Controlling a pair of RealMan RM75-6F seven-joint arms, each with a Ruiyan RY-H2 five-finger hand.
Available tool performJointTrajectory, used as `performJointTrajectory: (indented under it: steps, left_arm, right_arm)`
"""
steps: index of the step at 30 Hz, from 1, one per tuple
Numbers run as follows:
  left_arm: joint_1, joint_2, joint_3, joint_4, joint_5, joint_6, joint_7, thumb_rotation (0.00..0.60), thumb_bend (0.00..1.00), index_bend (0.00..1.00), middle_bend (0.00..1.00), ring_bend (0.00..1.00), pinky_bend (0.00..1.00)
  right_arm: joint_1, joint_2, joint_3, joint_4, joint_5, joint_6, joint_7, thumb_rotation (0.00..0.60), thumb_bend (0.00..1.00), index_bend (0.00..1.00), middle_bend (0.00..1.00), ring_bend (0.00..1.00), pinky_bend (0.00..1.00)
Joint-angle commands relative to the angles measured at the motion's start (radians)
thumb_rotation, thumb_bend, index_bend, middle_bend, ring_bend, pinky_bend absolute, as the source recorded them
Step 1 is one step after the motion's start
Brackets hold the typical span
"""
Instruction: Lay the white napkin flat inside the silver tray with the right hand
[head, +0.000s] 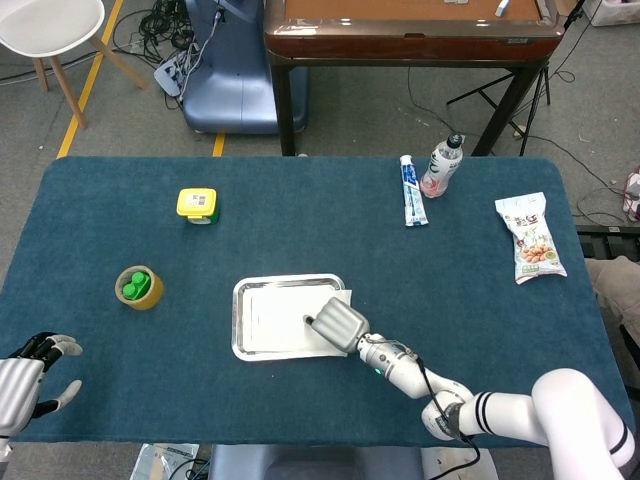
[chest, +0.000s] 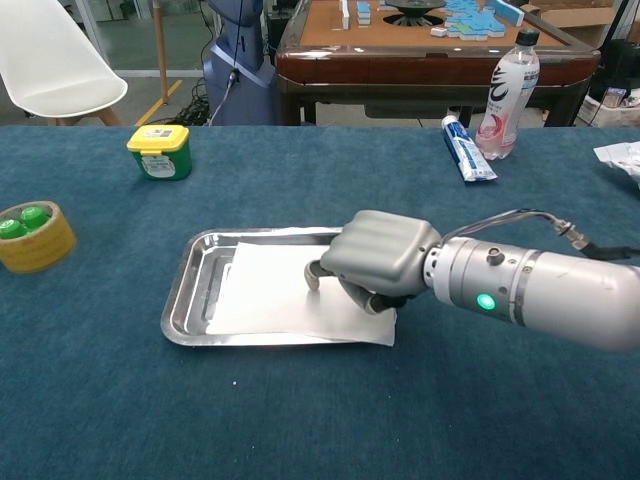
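In the head view, I am seeing my right hand (head: 336, 324) resting knuckles-up over the right end of the tray (head: 240, 318), with the napkin (head: 280, 320) lying underneath it. The napkin is covering most of the tray floor, and its right edge is spilling over the tray's right rim onto the table (head: 480, 300). One fingertip is pointing down onto the napkin at the hand's left side. My left hand (head: 30, 375) is sitting at the table's near left corner, fingers spread apart and holding nothing.

In the chest view, the right hand (chest: 375, 262) is pressing down on the napkin (chest: 265, 295), its fingers (chest: 314, 276) curled under the palm and touching the sheet. I cannot tell whether they are pinching the napkin or only pressing on it. The napkin's near right corner is overhanging the tray (chest: 180, 300) rim, just below the hand. The left hand is outside this view.
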Motion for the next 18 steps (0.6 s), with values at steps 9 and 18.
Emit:
performJointTrajectory:
  steps: [9, 18]
  left_arm:
    - [0.000, 0.001, 0.001, 0.000, 0.001, 0.000, -0.003, 0.600, 0.23, 0.41, 0.35, 0.23, 0.48]
    - [0.002, 0.004, 0.001, 0.000, 0.003, 0.004, -0.007, 0.600, 0.23, 0.41, 0.35, 0.23, 0.48]
  right_arm:
    - [0.018, -0.038, 0.015, 0.036, 0.005, -0.001, 0.019, 0.600, 1.00, 0.28, 1.00, 0.92, 1.00]
    - [0.033, -0.067, 0.024, 0.059, 0.004, 0.001, 0.021, 0.600, 1.00, 0.28, 1.00, 0.92, 1.00]
